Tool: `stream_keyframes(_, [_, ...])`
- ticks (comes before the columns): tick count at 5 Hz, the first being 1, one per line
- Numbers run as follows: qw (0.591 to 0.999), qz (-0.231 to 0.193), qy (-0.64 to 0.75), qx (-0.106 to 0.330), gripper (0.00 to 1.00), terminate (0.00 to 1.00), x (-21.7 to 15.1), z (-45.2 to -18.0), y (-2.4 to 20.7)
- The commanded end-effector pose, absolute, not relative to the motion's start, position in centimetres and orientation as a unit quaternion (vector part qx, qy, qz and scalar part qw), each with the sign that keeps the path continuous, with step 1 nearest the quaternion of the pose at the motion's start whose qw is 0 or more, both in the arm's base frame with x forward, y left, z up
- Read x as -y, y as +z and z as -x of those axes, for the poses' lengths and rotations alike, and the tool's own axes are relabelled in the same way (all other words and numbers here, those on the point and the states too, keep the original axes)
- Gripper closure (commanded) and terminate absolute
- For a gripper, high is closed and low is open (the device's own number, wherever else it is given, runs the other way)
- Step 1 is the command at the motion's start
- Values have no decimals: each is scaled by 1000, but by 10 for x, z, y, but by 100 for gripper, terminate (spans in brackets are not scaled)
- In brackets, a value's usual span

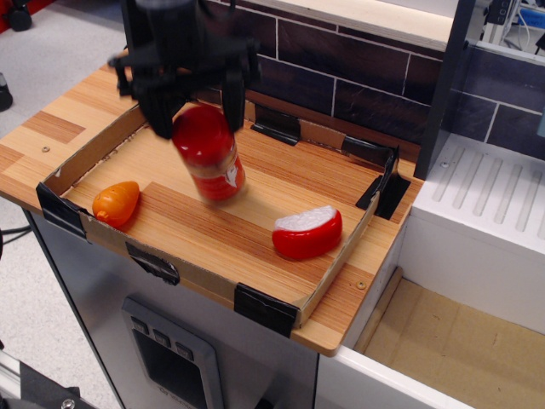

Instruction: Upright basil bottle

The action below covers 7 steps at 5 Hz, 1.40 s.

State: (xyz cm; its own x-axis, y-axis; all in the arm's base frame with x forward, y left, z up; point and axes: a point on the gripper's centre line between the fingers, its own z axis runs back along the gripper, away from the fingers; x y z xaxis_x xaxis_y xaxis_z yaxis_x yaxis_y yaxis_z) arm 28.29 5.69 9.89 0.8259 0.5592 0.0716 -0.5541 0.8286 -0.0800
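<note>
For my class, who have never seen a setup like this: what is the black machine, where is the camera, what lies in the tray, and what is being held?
The black machine is a robot arm ending in a gripper, a two-fingered claw. The single camera looks down from the front, above a wooden counter. On it sits a shallow cardboard tray with taped corners. In the tray lie a small orange carrot-like toy and a red-and-white cheese wedge. The gripper is closed on the red cap of the basil bottle, which leans, tilted, with its base on the tray. The picture is motion-blurred, so the label cannot be read.
</note>
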Motion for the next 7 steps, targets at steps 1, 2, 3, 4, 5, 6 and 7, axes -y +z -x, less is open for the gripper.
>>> stream_keyframes(1, [942,4,326,79,100,0,-75,-317,110])
stream_keyframes(2, [941,-9,332,66,0,0,-76,-321,102])
stream_keyframes(3, [945,-9,314,88,0,0,-75,-316,114])
stream_keyframes(4, [944,-16,303,127,0,0,-76,-321,141])
stream_keyframes(5, [951,-19,279,128,0,0,-75,-328,173])
stream_keyframes(6, [959,-8,253,125,0,0,-67,-332,191])
stream_keyframes(7, [959,-8,253,125,0,0,-67,-332,191])
